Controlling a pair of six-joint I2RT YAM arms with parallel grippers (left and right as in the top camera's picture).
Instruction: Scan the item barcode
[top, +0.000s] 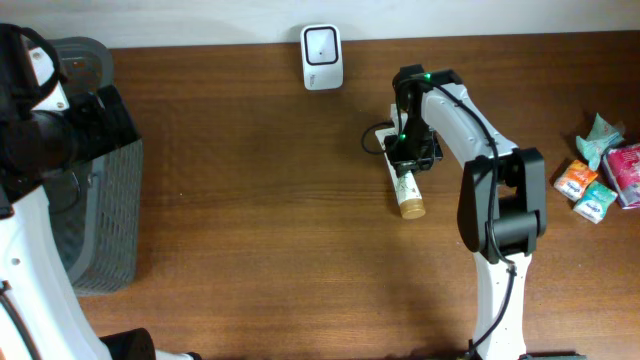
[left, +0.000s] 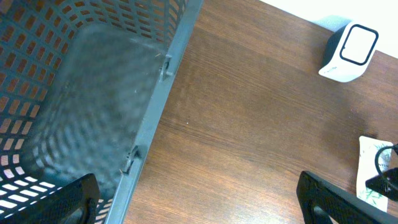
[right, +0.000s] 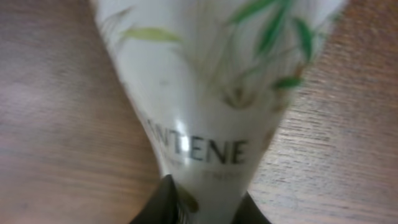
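Because the right hand (top: 410, 155) is clamped on the middle of the white plastic tube (top: 405, 188), lifting may let it swing or slip.

Brand on tube: the white tube (right: 205, 93) carried dark capitals reading "NTENE", with part of an "A" before them, just ahead of the jaws of the right gripper (right: 204, 202).
First letter: the start of the word was lost over the tube's curved side, left of the jaws.
Small print on tube: a fainter line ran under the brand, between it and the jaws, too blurred to read.
Packets: the coloured packets (top: 600, 175), well apart from the jaws, bore print too small to read.
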